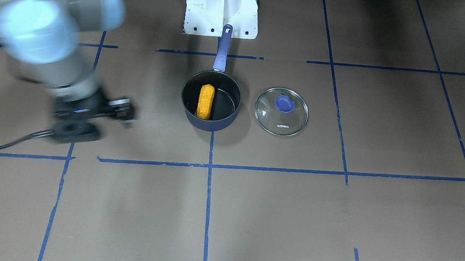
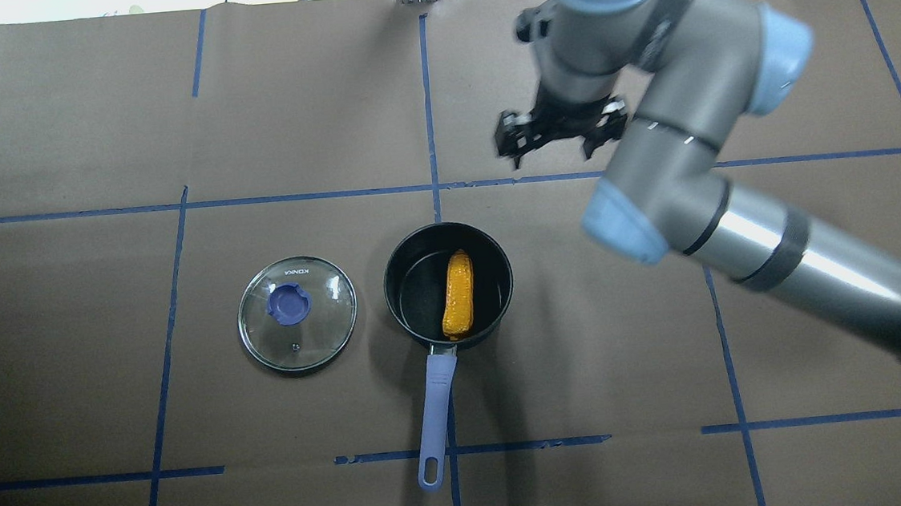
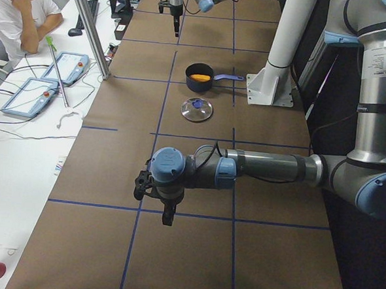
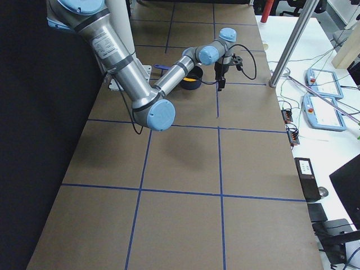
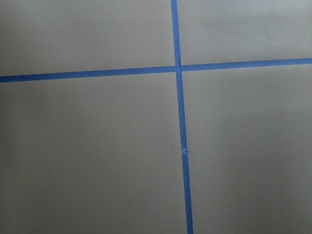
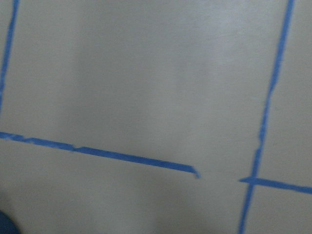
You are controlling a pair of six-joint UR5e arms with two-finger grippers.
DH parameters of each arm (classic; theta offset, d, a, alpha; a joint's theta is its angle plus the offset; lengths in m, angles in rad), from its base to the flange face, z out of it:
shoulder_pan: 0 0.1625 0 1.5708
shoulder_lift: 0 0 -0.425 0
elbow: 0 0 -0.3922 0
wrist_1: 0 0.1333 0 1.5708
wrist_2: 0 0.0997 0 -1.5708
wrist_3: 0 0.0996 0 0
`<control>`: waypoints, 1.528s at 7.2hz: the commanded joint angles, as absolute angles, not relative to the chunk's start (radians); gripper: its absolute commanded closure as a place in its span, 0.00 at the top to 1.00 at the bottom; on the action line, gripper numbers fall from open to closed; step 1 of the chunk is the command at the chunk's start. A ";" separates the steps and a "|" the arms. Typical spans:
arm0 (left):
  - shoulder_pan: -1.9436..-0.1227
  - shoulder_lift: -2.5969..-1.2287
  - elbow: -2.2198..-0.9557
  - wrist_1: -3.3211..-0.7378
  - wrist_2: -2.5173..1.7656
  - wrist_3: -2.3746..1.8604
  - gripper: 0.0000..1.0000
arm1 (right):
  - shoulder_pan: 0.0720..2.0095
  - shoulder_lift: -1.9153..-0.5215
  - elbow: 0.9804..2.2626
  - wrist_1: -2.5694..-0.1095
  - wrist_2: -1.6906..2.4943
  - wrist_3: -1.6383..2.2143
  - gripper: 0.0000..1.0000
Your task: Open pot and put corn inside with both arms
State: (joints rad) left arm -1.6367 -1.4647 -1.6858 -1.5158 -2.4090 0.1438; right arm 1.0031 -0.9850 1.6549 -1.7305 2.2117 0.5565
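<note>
The dark navy pot (image 1: 216, 125) stands open at mid-table, its purple-blue handle (image 2: 435, 403) pointing toward the robot base. The orange-yellow corn (image 1: 205, 101) lies inside the pot, and it also shows in the overhead view (image 2: 458, 294). The glass lid (image 2: 298, 313) with its purple knob lies flat on the table beside the pot, apart from it. My right gripper (image 2: 558, 136) hangs blurred over bare table beyond the pot, holding nothing I can see; its jaws are open. My left gripper (image 3: 167, 216) shows only in the exterior left view, far from the pot, so I cannot tell whether its jaws are open.
The white base stand (image 1: 222, 7) sits behind the pot handle. Blue tape lines cross the brown table cover. A side table with pendants (image 3: 29, 95), cables and a seated person (image 3: 18, 9) lies past the table's far edge, with a metal pole (image 3: 89, 27) at it.
</note>
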 commanded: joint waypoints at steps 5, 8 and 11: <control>-1.588 -1.427 -1.704 -1.520 -2.350 0.149 1.00 | 1.475 -1.643 1.741 -1.665 2.269 -0.165 1.00; -1.588 -1.425 -1.706 -1.523 -2.352 0.149 1.00 | 1.522 -1.784 1.733 -1.516 2.298 -0.158 1.00; -1.588 -1.424 -1.700 -1.522 -2.350 0.149 1.00 | 1.522 -1.786 1.735 -1.511 2.312 -0.157 1.00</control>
